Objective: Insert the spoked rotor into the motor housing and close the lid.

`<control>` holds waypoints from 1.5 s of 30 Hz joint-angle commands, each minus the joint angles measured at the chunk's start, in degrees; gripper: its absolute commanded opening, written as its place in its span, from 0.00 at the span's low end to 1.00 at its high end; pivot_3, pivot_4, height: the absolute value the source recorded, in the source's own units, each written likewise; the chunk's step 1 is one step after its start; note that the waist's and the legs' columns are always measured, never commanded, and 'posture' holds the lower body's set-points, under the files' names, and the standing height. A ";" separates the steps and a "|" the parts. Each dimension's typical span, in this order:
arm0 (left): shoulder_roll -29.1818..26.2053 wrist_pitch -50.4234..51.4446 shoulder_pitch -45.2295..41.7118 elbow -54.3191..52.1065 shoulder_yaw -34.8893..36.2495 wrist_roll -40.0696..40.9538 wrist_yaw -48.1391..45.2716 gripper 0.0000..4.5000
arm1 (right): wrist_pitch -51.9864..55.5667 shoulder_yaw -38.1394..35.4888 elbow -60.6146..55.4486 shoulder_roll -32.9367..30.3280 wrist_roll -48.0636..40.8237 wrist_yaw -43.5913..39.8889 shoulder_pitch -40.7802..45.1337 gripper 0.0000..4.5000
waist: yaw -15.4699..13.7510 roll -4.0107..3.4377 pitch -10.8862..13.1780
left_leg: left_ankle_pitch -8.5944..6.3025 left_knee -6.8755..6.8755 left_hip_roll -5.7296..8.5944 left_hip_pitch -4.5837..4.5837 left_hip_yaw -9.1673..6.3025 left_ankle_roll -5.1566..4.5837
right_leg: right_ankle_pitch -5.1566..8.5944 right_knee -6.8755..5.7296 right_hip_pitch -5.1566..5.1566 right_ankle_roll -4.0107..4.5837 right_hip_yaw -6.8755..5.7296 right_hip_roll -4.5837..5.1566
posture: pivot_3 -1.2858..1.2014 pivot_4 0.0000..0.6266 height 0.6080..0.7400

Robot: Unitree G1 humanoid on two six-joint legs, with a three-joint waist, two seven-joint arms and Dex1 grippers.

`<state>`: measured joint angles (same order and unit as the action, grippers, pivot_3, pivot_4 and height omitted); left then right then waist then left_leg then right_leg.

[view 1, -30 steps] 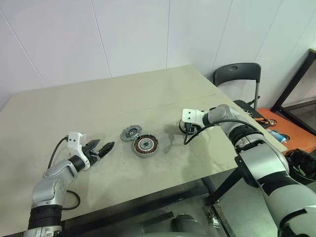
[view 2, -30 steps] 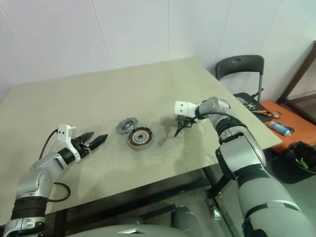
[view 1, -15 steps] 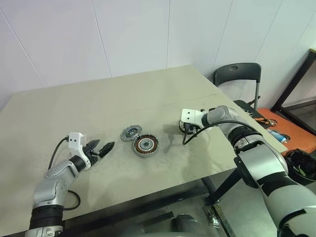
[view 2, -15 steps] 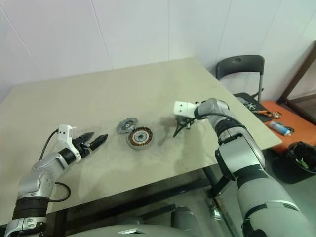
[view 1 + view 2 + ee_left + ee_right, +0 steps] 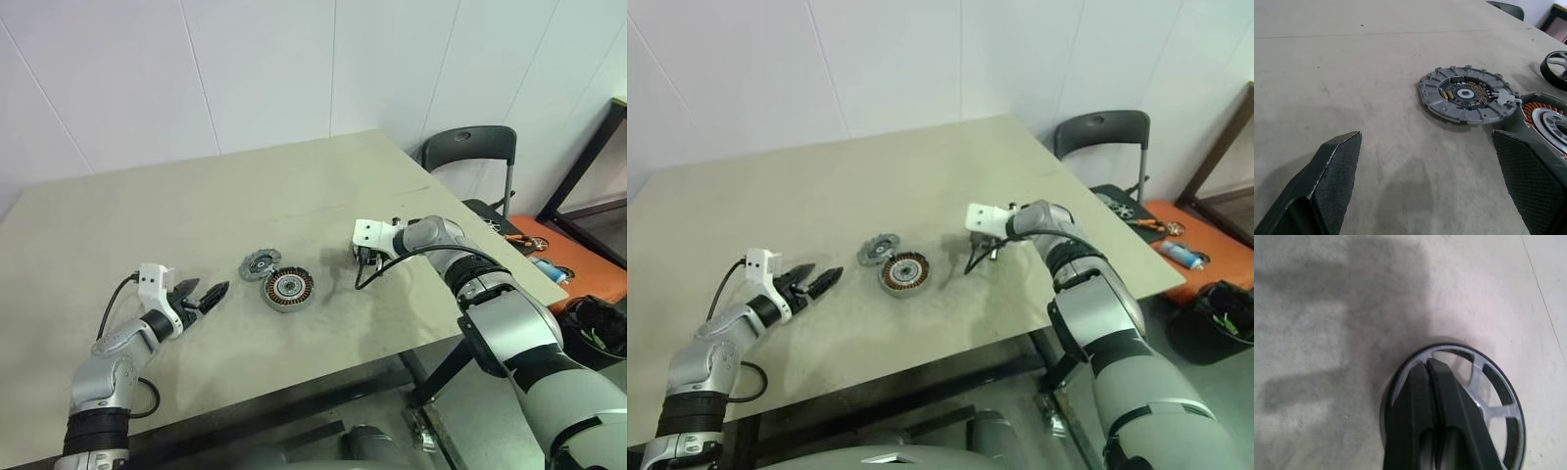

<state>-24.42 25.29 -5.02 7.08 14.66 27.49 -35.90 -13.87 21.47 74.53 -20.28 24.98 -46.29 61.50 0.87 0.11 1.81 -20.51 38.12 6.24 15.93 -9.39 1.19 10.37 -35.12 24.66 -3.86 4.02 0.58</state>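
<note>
Nearest, toward the front left edge of a bare, matte beige table [image 5: 147, 206], the left gripper [image 5: 208, 294] hung just above the surface, its two black fingers spread wide apart and empty. Just past its tips, near the table's middle, sat the motor housing [image 5: 287, 289], a round silver-rimmed metal cup with a ring of coppery windings. Just beside it on the far side lay a flat grey notched disc [image 5: 1464, 94] with a small circuit board at its centre. Toward the right edge lay the spoked rotor [image 5: 1484, 382], a silver wheel with broad spokes and a dark rim, flat on the table. The right gripper [image 5: 1427, 363] pointed down over it, its fingers closed on one of its spokes. Beyond the table stood a white panelled wall [image 5: 265, 69] and, off the far right corner, a black chair [image 5: 470, 147].
</note>
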 commanded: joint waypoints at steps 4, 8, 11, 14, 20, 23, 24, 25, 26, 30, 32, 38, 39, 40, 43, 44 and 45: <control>0.11 -1.77 -0.84 -1.72 0.61 -0.23 0.59 1.00 | 2.56 -2.40 0.49 -0.37 -1.87 1.98 0.38 0.01 | -0.03 -0.02 0.02 | 0.00 0.00 0.00 -0.04 0.00 0.00 | 0.00 0.00 -0.04 0.00 0.00 0.00 | 0.52 0.00 1.00; 0.31 -2.20 -1.68 -0.65 0.13 -0.64 0.51 1.00 | 3.67 -5.20 -0.24 -0.38 -4.70 0.62 0.78 0.01 | 0.01 -0.07 0.05 | 0.00 -0.03 0.00 0.01 -0.01 0.00 | 0.01 0.04 0.01 0.00 0.00 0.00 | 0.52 0.00 1.00; 0.42 -2.32 -2.31 -0.04 -0.21 -0.88 0.22 1.00 | 7.00 -10.73 -1.70 0.32 -10.88 -4.28 2.27 0.01 | 0.11 -0.09 0.06 | 0.00 -0.05 0.00 0.17 -0.01 0.00 | 0.00 0.06 0.17 0.00 0.00 0.01 | 0.52 0.00 1.00; 0.57 -2.55 -3.13 1.00 -0.59 -1.21 -0.01 1.00 | 9.43 -14.09 -4.38 0.13 -15.18 -9.91 2.77 0.01 | 0.16 -0.10 0.07 | 0.00 -0.05 -0.01 0.33 -0.02 0.00 | 0.00 0.07 0.35 0.01 0.00 0.00 | 0.52 0.00 1.00; 0.75 -3.23 -5.23 3.46 -1.15 -2.01 -0.71 1.00 | 11.88 -14.98 -9.75 -1.67 -17.27 -13.94 0.68 0.01 | 0.19 -0.13 0.09 | 0.00 -0.10 -0.02 0.48 -0.01 0.00 | 0.00 0.08 0.54 0.00 0.00 0.00 | 0.52 0.00 1.00; 0.82 -3.39 -5.76 3.71 -1.24 -2.10 -0.87 1.00 | 16.22 -17.26 -11.31 -3.15 -19.47 -12.46 0.19 0.01 | -0.07 -0.13 0.09 | 0.00 -0.10 -0.01 0.51 -0.01 0.00 | 0.00 0.11 0.55 0.00 0.00 0.02 | 0.52 0.00 1.00; 0.75 -3.10 -5.66 3.13 -1.21 -1.70 -1.18 1.00 | 19.28 -19.42 -12.80 -4.19 -21.69 -12.40 -0.64 0.05 | -0.18 -0.13 0.09 | 0.00 -0.10 -0.01 0.52 -0.01 0.00 | 0.00 0.12 0.55 0.00 0.00 0.02 | 0.52 0.00 1.00; 0.65 -2.69 -5.44 2.34 -1.17 -1.11 -1.67 1.00 | 22.86 -21.70 -15.21 -5.27 -24.21 -12.96 -1.93 0.10 | -0.30 -0.13 0.09 | 0.00 -0.10 -0.01 0.54 -0.02 0.00 | 0.00 0.13 0.56 0.00 0.00 0.03 | 0.52 0.00 1.00; 0.57 -2.40 -5.17 1.61 -1.12 -0.65 -2.04 1.00 | 26.68 -23.93 -18.40 -6.32 -26.72 -13.34 -3.68 0.14 | -0.45 -0.12 0.09 | 0.00 -0.11 -0.01 0.56 -0.03 -0.01 | 0.00 0.15 0.56 0.00 -0.01 0.04 | 0.52 0.00 1.00; 0.18 -1.56 -4.93 0.27 -0.89 0.47 -2.98 1.00 | 51.98 -29.38 -39.24 -10.92 -35.88 -14.45 -16.41 0.45 | -1.12 -0.13 0.10 | -0.04 -0.14 -0.02 0.65 -0.13 -0.07 | 0.02 0.36 0.55 -0.02 -0.09 0.05 | 0.52 0.00 1.00; 0.10 -1.56 -5.30 0.70 -0.99 0.33 -3.05 1.00 | 63.24 -32.38 -47.84 -11.75 -40.88 -13.21 -22.03 0.52 | -1.41 -0.14 0.10 | -0.06 -0.21 -0.05 0.66 -0.11 -0.10 | 0.02 0.45 0.56 -0.03 -0.09 0.05 | 0.52 0.00 1.00; 0.55 -2.29 -9.54 4.97 -3.77 -1.66 -4.37 1.00 | 72.18 -36.54 -59.14 -6.84 -46.40 -3.67 -32.11 0.52 | -1.16 -0.25 0.17 | -0.07 -0.19 -0.09 0.54 0.02 -0.13 | 0.11 0.52 0.40 -0.34 -0.02 0.00 | 0.52 0.00 1.00; 0.64 -2.33 -10.35 5.48 -4.05 -1.88 -4.42 1.00 | 72.10 -37.62 -58.78 -5.55 -46.97 -1.52 -31.84 0.52 | -1.15 -0.28 0.19 | -0.07 -0.16 -0.11 0.51 0.02 -0.13 | 0.09 0.55 0.32 -0.39 -0.03 -0.02 | 0.52 0.00 1.00; 0.71 -2.44 -11.13 6.06 -4.23 -2.05 -4.47 1.00 | 71.63 -39.13 -58.01 -4.25 -47.66 0.64 -31.17 0.52 | -1.15 -0.28 0.19 | -0.07 -0.13 -0.10 0.49 0.03 -0.13 | 0.07 0.57 0.22 -0.43 -0.03 -0.02 | 0.52 0.00 1.00; 0.70 -2.70 -12.31 7.10 -4.39 -2.16 -4.71 1.00 | 66.95 -44.01 -54.61 -1.84 -48.82 7.19 -29.21 0.52 | -1.17 -0.29 0.19 | -0.07 -0.07 -0.10 0.42 0.03 -0.14 | -0.03 0.76 0.08 -0.56 -0.06 -0.01 | 0.52 0.00 1.00; 0.67 -2.73 -12.30 7.11 -4.42 -2.15 -4.82 1.00 | 66.00 -46.20 -52.67 -1.39 -49.62 9.46 -28.43 0.52 | -1.20 -0.29 0.19 | -0.07 -0.07 -0.09 0.43 0.03 -0.14 | -0.05 0.80 0.09 -0.56 -0.05 0.01 | 0.52 0.00 1.00; 0.64 -2.74 -12.18 7.06 -4.44 -2.14 -4.93 1.00 | 65.75 -48.74 -50.80 -1.00 -51.06 11.28 -27.65 0.52 | -1.27 -0.29 0.19 | -0.07 -0.08 -0.08 0.44 0.02 -0.15 | -0.09 0.86 0.09 -0.52 -0.05 0.01 | 0.52 0.00 1.00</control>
<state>-23.39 23.36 -16.38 14.61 9.89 25.52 -40.39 54.03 -22.36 22.15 -21.28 -23.28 -38.42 31.30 -0.40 -0.18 1.99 -20.60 38.03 6.16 16.40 -9.38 1.00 10.19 -34.22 24.77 -4.23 3.97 0.60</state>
